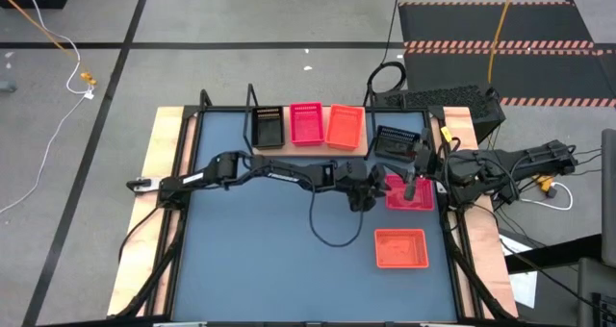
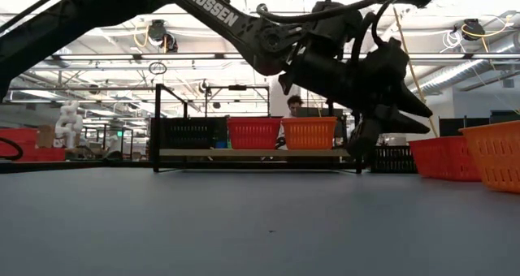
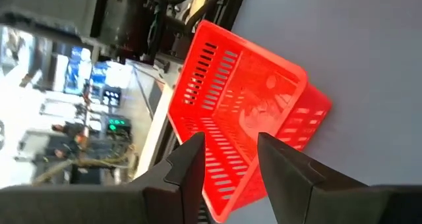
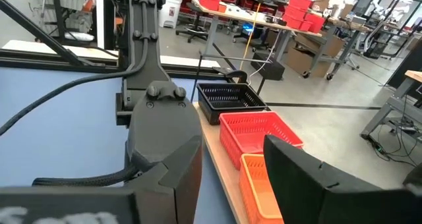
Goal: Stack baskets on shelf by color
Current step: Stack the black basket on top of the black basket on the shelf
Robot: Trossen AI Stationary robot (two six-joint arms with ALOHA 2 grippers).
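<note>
1. High view, nearest you: an orange basket (image 1: 399,248) sits alone on the blue-grey tabletop (image 1: 269,260), near the right edge and well clear of both arms.
2. Farther in, a pink-red basket (image 1: 408,194) lies on the table by the right edge. Your left gripper (image 1: 367,194) has reached across from the left side and hovers near that basket's left rim.
3. In the left wrist view you see its fingers (image 3: 188,168) parted a moderate way, above and short of the pink-red basket, with nothing between them. The basket rests on the table.
4. Your right gripper (image 1: 416,173) comes in from the right and hovers over the far part of the same basket. In the right wrist view its fingers (image 4: 300,168) stand a moderate way apart with nothing between them.
5. Just beyond it, a black basket (image 1: 395,141) sits on the table to the right of the shelf.
6. Farthest from you, the shelf (image 1: 308,150) stands at the far edge of the table. It carries three single baskets in a row: a black one (image 1: 268,127) at left, a pink-red one (image 1: 306,123) in the middle and an orange one (image 1: 346,126) at right.
7. In the low view a person (image 2: 294,105) shows behind the shelf.
</note>
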